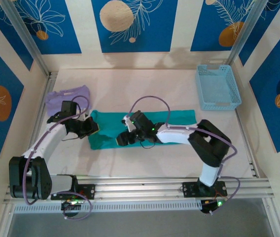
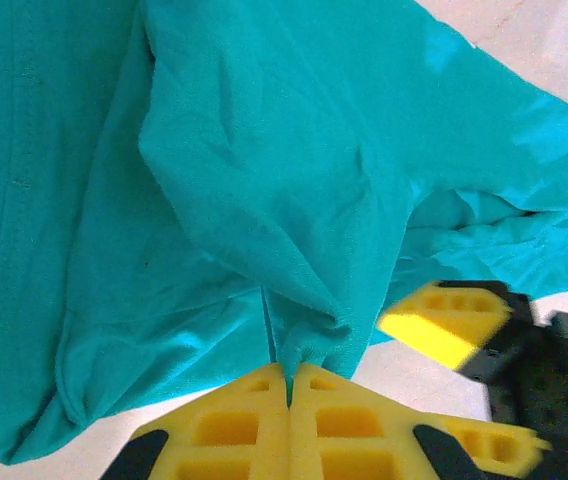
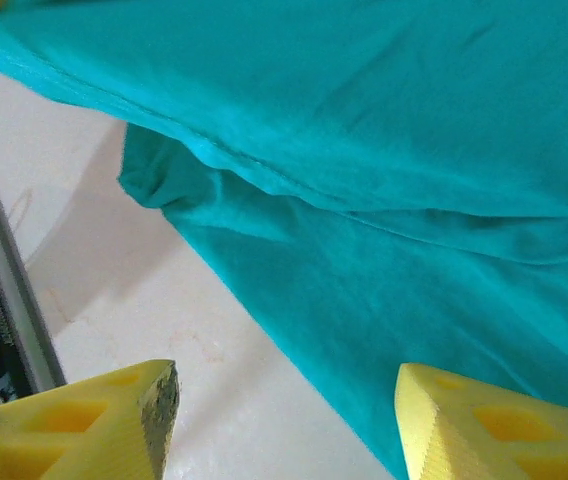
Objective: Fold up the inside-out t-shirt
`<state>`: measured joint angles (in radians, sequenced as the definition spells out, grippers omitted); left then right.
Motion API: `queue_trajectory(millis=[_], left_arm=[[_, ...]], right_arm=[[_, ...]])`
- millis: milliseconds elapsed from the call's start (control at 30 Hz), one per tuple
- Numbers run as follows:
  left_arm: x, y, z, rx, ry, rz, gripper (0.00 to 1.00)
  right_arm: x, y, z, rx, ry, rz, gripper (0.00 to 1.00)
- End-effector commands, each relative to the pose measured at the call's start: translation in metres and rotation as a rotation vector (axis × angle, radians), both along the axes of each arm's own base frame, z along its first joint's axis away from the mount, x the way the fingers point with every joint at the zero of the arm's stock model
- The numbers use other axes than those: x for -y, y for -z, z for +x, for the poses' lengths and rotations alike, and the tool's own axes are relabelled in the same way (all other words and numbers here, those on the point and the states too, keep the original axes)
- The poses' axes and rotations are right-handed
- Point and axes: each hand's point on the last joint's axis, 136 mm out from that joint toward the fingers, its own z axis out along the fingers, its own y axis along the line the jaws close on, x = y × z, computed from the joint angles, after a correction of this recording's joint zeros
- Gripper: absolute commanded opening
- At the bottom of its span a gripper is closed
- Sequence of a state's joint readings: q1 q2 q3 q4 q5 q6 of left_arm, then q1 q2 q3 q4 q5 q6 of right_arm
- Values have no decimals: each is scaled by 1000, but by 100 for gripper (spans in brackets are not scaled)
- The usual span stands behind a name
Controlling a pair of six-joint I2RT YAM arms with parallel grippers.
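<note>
The teal-green inside-out t-shirt (image 1: 172, 118) lies folded into a long band across the middle of the table. My left gripper (image 1: 91, 127) is at its left end, shut on a pinched fold of the t-shirt (image 2: 294, 250), its yellow jaws pressed together on the cloth (image 2: 290, 375). My right gripper (image 1: 125, 137) hovers at the shirt's near edge, left of centre. It stands open over the t-shirt's hem (image 3: 384, 300) and bare table, with nothing between its yellow fingertips (image 3: 159, 400). One of its yellow fingers (image 2: 444, 320) shows at the right of the left wrist view.
A lavender folded garment (image 1: 67, 97) lies at the back left, just behind my left arm. A light blue basket (image 1: 217, 87) stands at the back right. A metal rail (image 1: 145, 185) runs along the table's near edge.
</note>
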<state>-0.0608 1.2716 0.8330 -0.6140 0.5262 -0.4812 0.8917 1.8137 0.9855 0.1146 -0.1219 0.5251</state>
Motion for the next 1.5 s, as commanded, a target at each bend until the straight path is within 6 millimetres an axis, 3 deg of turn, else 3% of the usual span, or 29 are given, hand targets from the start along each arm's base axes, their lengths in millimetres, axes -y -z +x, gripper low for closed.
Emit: queue_trajectory(millis=[0, 167, 633, 867, 1200, 1467], left_arm=[[4, -22, 5, 45, -1, -49, 0], [9, -35, 3, 60, 6, -90, 0], [13, -48, 2, 71, 10, -120, 0], [14, -51, 1, 73, 2, -133, 0], [16, -50, 1, 74, 0, -150, 0], [14, -40, 2, 63, -10, -142, 0]], right_arm=[[-29, -15, 9, -11, 12, 113, 62], [-40, -9, 16, -1, -9, 147, 72], [-44, -5, 39, 20, 53, 248, 80], [-34, 1, 42, -37, 182, 251, 81], [-51, -10, 49, -58, 234, 382, 82], [-50, -31, 47, -3, 258, 492, 77]])
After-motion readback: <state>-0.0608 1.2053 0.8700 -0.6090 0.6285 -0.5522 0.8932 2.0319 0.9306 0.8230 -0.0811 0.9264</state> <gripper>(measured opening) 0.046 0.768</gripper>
